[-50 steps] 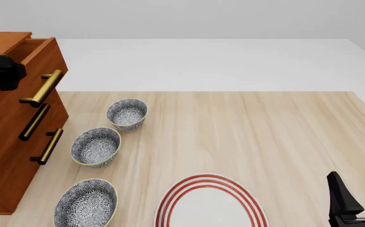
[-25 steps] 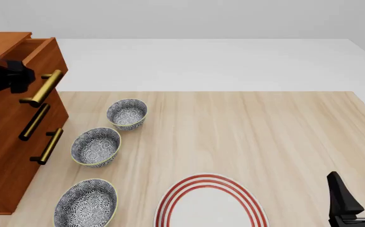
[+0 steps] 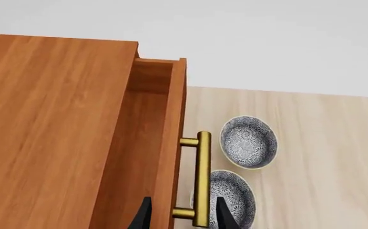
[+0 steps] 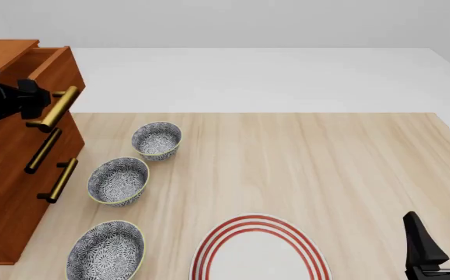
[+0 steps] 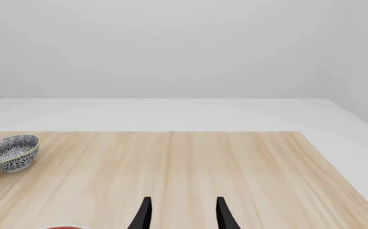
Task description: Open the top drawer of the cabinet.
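Top drawer: reddish-brown wooden top drawer (image 4: 50, 73) at far left of the counter, already slid partly out of the large reddish-brown three-drawer cabinet (image 4: 11, 192); plain box side and open interior showing in the left wrist view.
Handle: brass bar handle (image 3: 202, 179) sticking out from the drawer front on two posts, easy to straddle and pull.
Left claw: black left claw (image 3: 182, 215) spread wide, one finger either side of the bar, not pinching it as far as visible; positioned to hook and drag rather than squeeze, by the look of it.
Right claw: black right claw (image 5: 182, 212) parked open at near right, holding nothing, well clear of the cabinet.
Bowls: three blue-and-white patterned bowls (image 4: 118, 179) in a row just right of the cabinet; close enough to the drawer's path to merit care.
Plate: white plate with red rings (image 4: 260, 251) at the near edge, out of the way.
Progress: opening underway, further pull to the right probably needed.
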`<action>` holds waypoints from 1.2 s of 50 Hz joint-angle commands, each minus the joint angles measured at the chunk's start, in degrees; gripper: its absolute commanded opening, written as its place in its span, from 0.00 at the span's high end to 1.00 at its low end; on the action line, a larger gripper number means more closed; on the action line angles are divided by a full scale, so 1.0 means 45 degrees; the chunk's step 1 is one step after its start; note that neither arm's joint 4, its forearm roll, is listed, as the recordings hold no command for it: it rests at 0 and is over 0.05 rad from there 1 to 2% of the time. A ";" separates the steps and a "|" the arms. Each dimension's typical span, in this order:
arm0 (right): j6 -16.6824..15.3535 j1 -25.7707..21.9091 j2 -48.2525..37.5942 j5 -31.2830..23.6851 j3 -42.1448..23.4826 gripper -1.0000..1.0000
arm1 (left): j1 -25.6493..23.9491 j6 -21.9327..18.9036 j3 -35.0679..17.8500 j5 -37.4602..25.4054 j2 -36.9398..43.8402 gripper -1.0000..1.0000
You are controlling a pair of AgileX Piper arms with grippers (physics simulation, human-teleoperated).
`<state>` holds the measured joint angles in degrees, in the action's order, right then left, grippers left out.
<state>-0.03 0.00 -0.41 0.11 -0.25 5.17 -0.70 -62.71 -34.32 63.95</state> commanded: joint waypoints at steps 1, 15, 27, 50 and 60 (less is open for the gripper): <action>0.0004 0.0002 -0.0001 0.0000 0.0000 0.00 | -0.0168 0.0011 0.0041 0.0018 0.0072 0.00; -0.0002 -0.0001 0.0000 0.0000 0.0000 0.00 | -0.0333 0.0066 0.0071 0.0180 0.0299 0.00; -0.0001 0.0001 0.0001 0.0000 0.0000 0.00 | -0.0517 -0.0013 0.0120 0.0314 0.0566 0.00; 0.0000 -0.0002 -0.0001 0.0000 0.0000 0.00 | -0.0821 -0.0242 0.0217 0.0510 0.0952 0.00; 0.0003 0.0003 0.0003 0.0000 0.0000 0.00 | -0.1013 -0.0273 0.0191 0.0464 0.0965 0.00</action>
<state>-0.02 0.00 -0.41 0.11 -0.25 1.41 -1.70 -61.91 -32.24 68.02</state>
